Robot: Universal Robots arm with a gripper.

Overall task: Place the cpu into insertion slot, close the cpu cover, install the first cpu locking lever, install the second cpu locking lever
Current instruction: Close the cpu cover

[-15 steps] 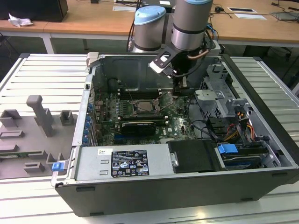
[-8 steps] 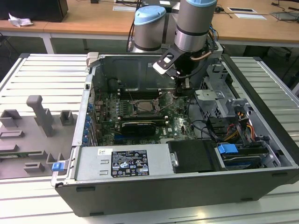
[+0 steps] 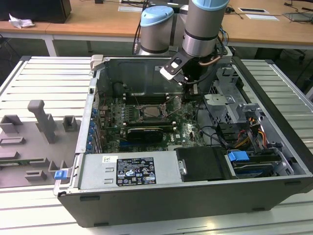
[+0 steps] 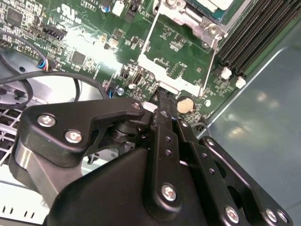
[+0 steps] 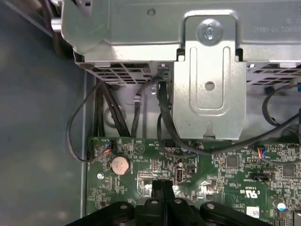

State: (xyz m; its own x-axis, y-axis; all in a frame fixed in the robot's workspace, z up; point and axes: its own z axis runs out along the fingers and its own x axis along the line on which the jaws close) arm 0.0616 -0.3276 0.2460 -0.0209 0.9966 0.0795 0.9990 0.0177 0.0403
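The cpu [image 4: 212, 4] lies flat in the insertion slot [image 4: 200, 26], seen in the exterior view as a pale square [image 3: 152, 111] in the middle of the green motherboard. The cpu cover [image 4: 149, 42], a silver frame with the board showing through its cut-out, stands swung open on the slot's side toward the exterior view's right [image 3: 172, 105]. My gripper [image 4: 160, 96] is shut, its black tips together right at the cover's free edge beside a coin battery [image 4: 184, 104]. In the first wrist view the closed fingertips [image 5: 162, 188] hover over the board's edge.
The open computer case [image 3: 93, 122] stands on a slatted table. A metal drive cage [image 5: 209, 89] and black cables [image 5: 141, 108] sit close to the gripper. Long black memory slots [image 4: 254, 33] run beside the socket. Grey fixtures [image 3: 41, 122] rest outside the case, on the exterior view's left.
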